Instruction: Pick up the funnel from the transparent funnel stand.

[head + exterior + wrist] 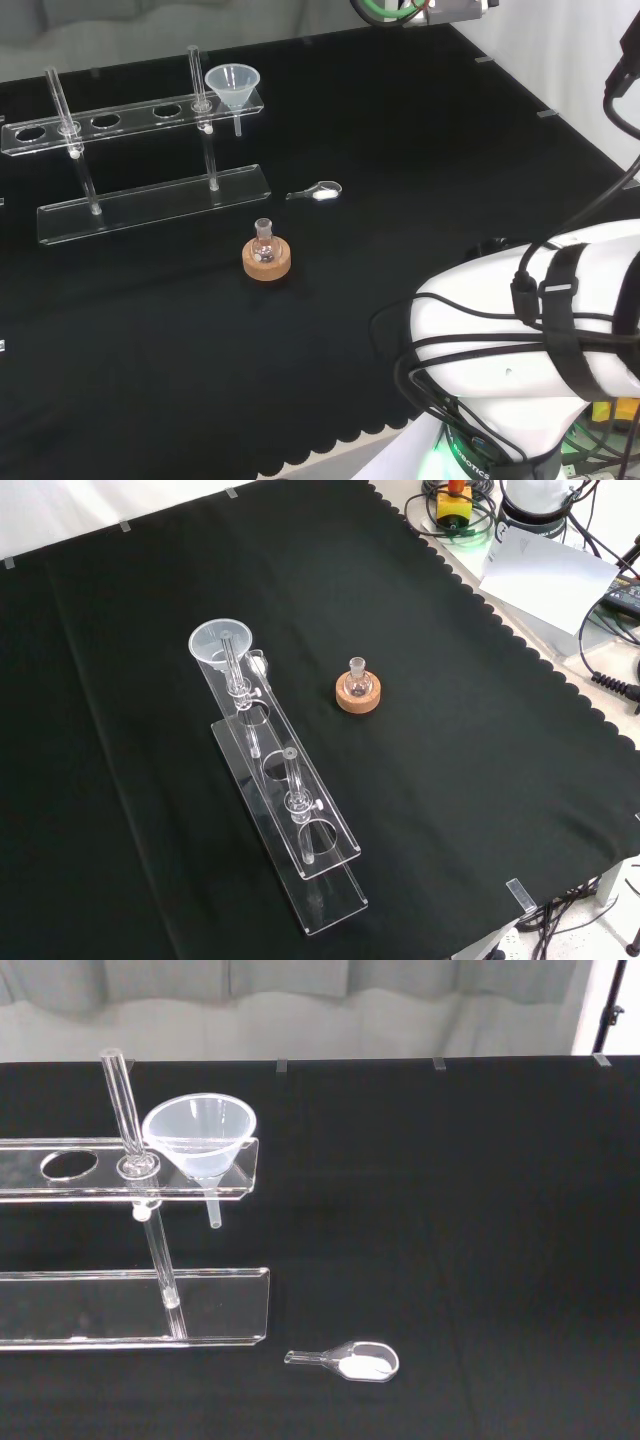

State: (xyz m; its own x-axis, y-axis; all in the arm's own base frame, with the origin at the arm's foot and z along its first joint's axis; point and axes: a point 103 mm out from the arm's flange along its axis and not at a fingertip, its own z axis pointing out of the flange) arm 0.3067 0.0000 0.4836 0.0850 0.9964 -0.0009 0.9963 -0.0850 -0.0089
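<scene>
A clear plastic funnel (232, 84) sits in the end hole of the transparent funnel stand (135, 118), at the stand's right end in the head view. Its stem hangs down through the top shelf. From the front view the funnel (222, 642) is at the far end of the stand (325, 900), which runs towards the camera. In the wrist view the funnel (200, 1135) rests upright in the shelf (15, 1170), just beside a clear upright post (125, 1110).
A small round flask on a cork ring (267, 258) stands in front of the stand in the head view, and to the stand's right (358, 688) in the front view. A clear scoop with white powder (318, 192) lies near the funnel end. The arm's white link (530, 320) fills the lower right.
</scene>
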